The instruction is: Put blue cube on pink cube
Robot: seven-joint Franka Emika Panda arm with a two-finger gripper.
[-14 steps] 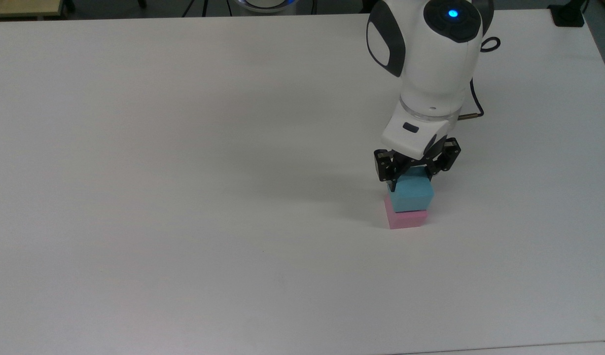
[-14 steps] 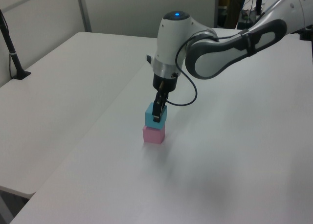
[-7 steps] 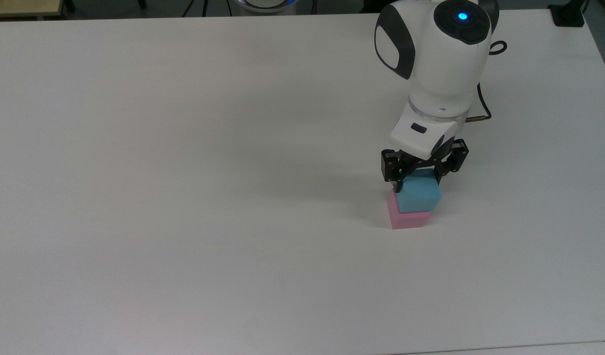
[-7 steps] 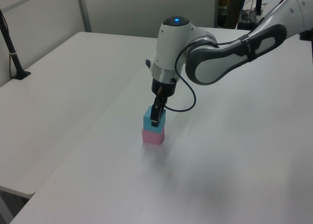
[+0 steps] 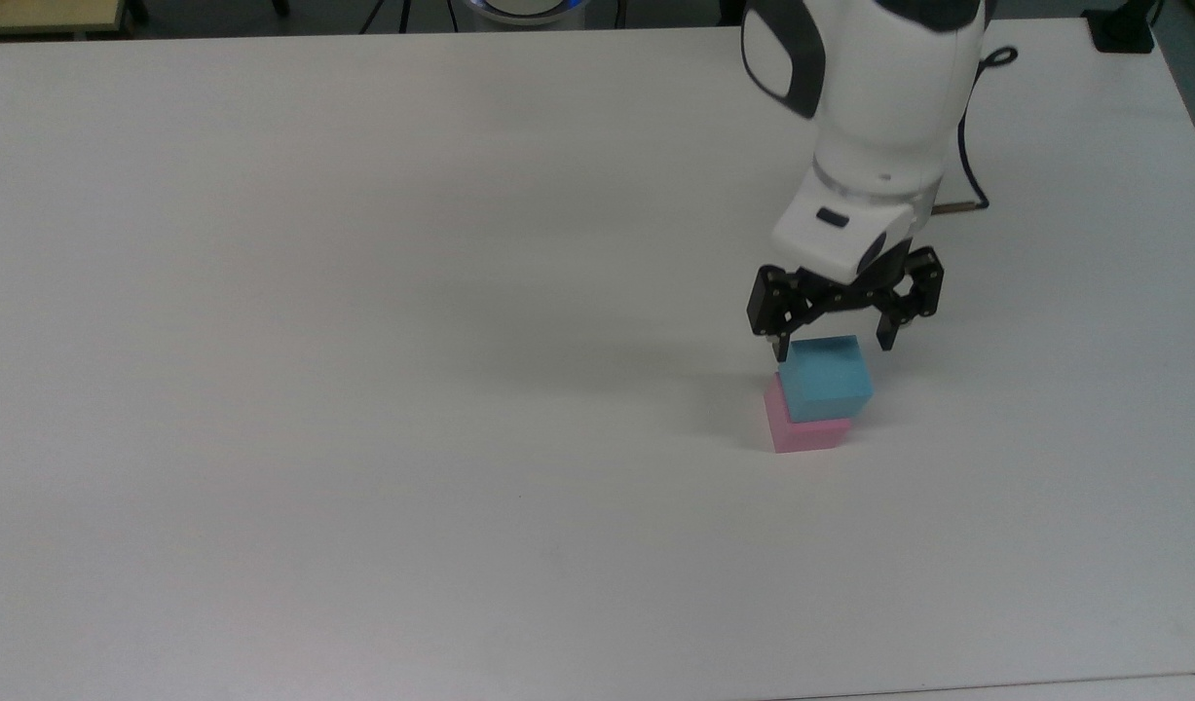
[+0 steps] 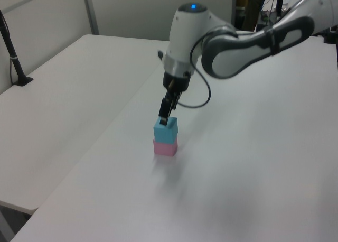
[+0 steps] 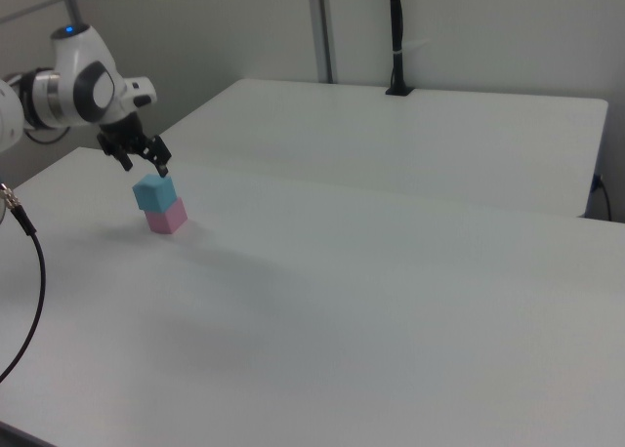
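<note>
- The blue cube (image 5: 826, 377) sits on top of the pink cube (image 5: 802, 428), touching it.
- In the top view it is pushed a little toward 2 o'clock, so a strip of pink shows at 9 o'clock and at 6 o'clock.
- The two cubes stand on the white counter (image 5: 363, 341), at about 3 o'clock from its middle in the top view.
- The gripper (image 5: 833, 349) hangs just above the blue cube (at 12 o'clock from it in the top view).
- Its jaws are spread apart and hold nothing.
- A black cable (image 6: 196, 102) loops beside the arm in the left view.
</note>
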